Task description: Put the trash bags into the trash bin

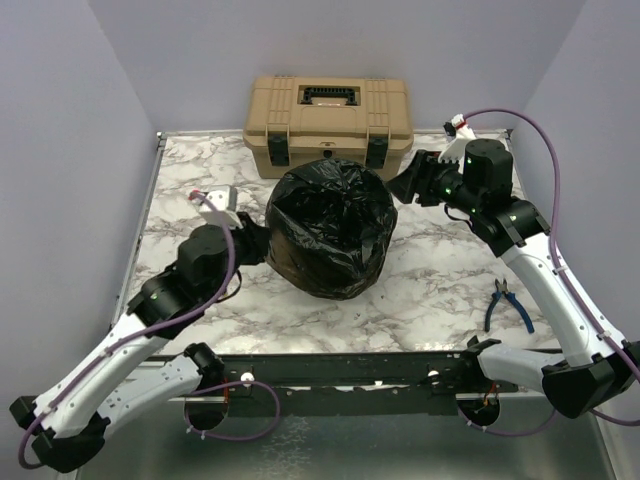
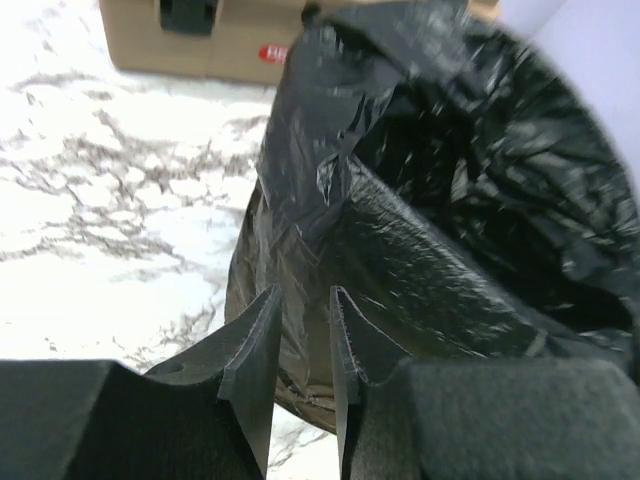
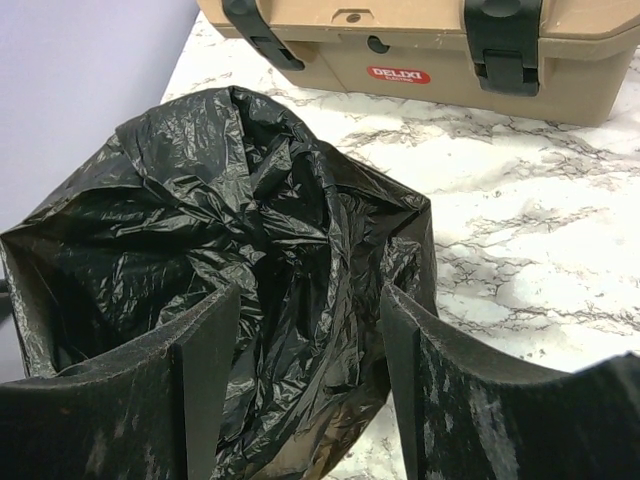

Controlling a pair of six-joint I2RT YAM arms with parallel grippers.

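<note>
From above, the trash bag (image 1: 330, 235) sits as a rounded black mound in the middle of the table (image 1: 190, 200). It is wrapped over the trash bin, which is mostly hidden under the film. The left gripper (image 1: 252, 246) touches the mound's left side and the right gripper (image 1: 412, 181) hovers just beside its far right. An uneven tug could tip or drag the bin toward the tan toolbox (image 1: 328, 120) standing just behind it. Blue-handled pliers (image 1: 510, 305) lie well apart at the near right, out of the way. In the left wrist view the fingers (image 2: 262, 345) stand almost together with a narrow slit, close against the bag's flank. Whether film is caught there I cannot tell, and a thin pinch of glossy plastic would likely slip or tear. In the right wrist view the jaws gape wide over the crumpled top folds, holding nothing. Closing here might grab only loose wrinkles, or push film outward instead of down into the bin.
</note>
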